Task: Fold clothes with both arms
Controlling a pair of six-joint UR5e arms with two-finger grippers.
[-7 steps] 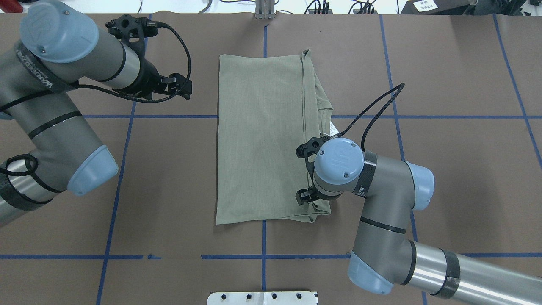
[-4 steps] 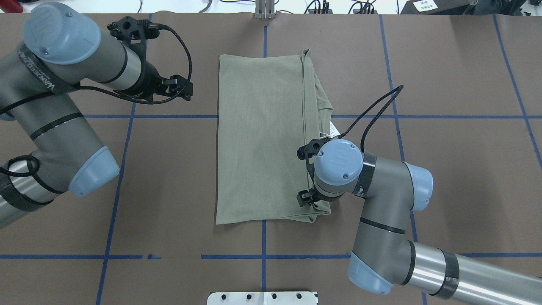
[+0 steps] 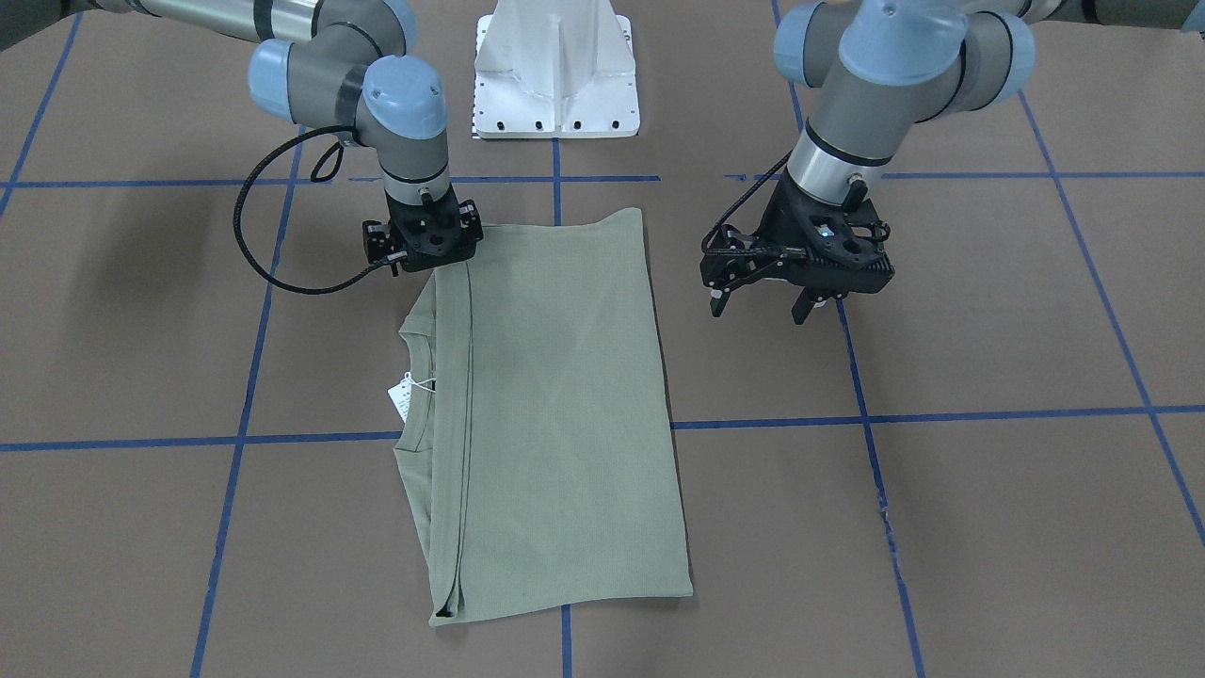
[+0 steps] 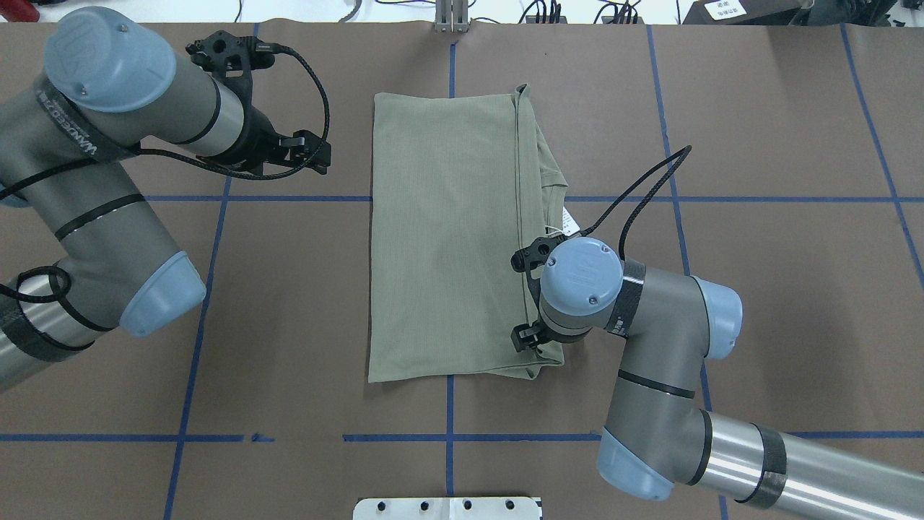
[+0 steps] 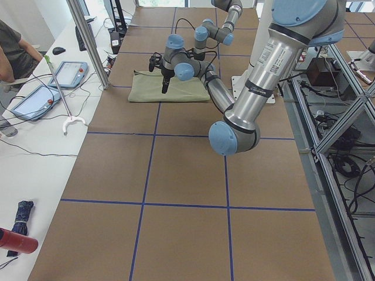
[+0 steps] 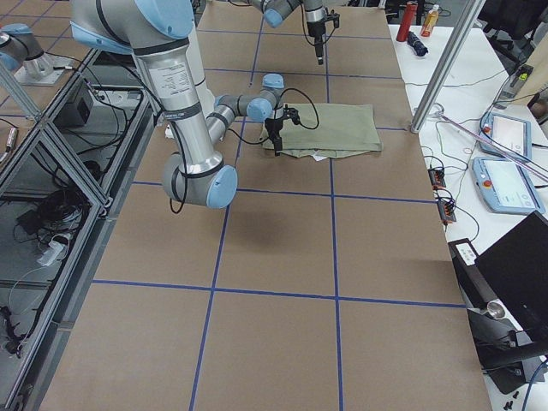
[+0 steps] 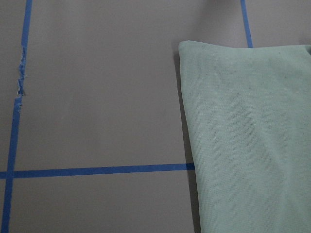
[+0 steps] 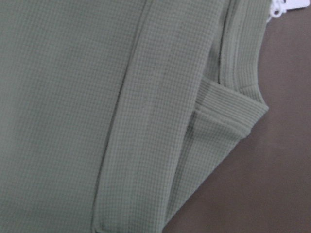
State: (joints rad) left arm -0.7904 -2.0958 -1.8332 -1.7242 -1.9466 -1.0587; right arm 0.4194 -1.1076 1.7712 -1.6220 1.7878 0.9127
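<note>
The sage-green shirt [image 4: 447, 231] lies flat at mid-table, folded into a tall rectangle. Its ribbed collar [image 3: 421, 400] and white neck tag [image 3: 403, 395] stick out along one long edge. My left gripper [image 3: 759, 309] hangs open and empty well above the table, beside the shirt's other long edge; the overhead view has it as well [image 4: 317, 153]. My right gripper [image 3: 425, 262] points straight down at the shirt's near corner on the collar side. Its wrist hides its fingers from overhead, and I cannot tell whether it is shut on cloth. The right wrist view holds ribbed fabric [image 8: 146, 121], some bare table and part of the white tag.
The white pedestal base [image 3: 555, 75] stands at the robot's edge of the table. Blue tape lines [image 4: 216, 198] grid the brown surface. A metal post [image 4: 451, 18] rises at the far edge. Tablets [image 5: 67, 73] and a person's arm [image 5: 12, 55] are at a side bench.
My left arm has drifted slightly toward the shirt. My right wrist has shifted a few pixels toward the near edge. The shirt's outline is unchanged.
</note>
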